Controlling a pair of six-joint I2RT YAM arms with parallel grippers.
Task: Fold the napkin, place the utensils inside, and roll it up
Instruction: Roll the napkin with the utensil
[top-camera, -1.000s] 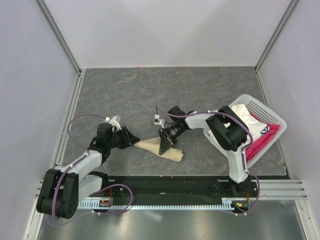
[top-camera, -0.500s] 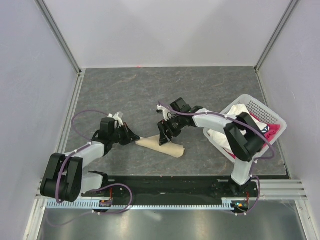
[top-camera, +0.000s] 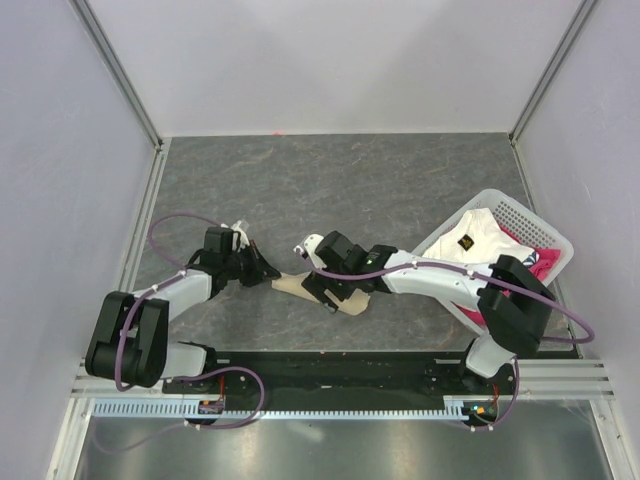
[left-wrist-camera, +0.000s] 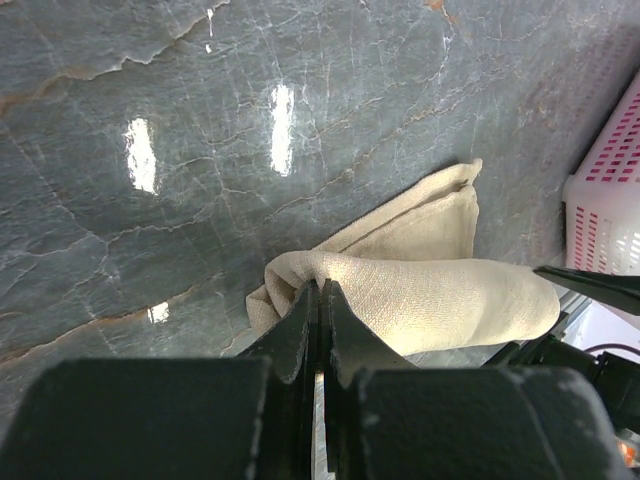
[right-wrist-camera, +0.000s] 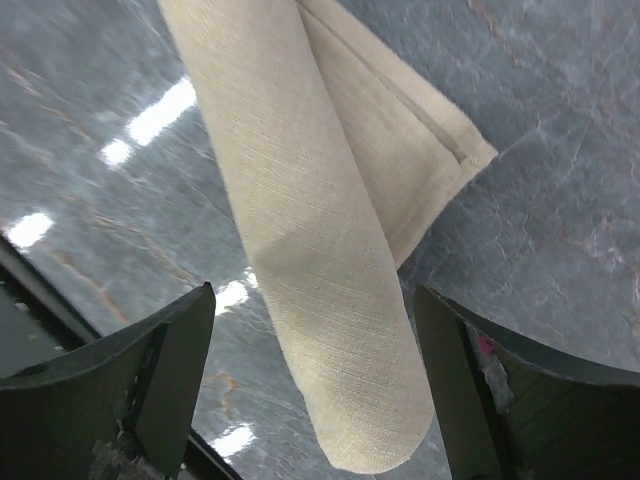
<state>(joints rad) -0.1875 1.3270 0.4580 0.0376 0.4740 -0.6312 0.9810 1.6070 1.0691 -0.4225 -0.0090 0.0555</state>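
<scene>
Now hovering over the napkin (right-wrist-camera: 300, 200), your open right gripper (right-wrist-camera: 315, 345) straddles the roll while your left gripper (left-wrist-camera: 322, 298) clamps its end steady.

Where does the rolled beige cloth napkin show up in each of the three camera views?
Top external: the rolled beige cloth napkin lies low centre, near the table's front edge.
Left wrist: the napkin sits right of centre, lower half.
Right wrist: the napkin runs from top centre down to the bottom.
Shared landmark: the grey marbled tabletop under it.
</scene>
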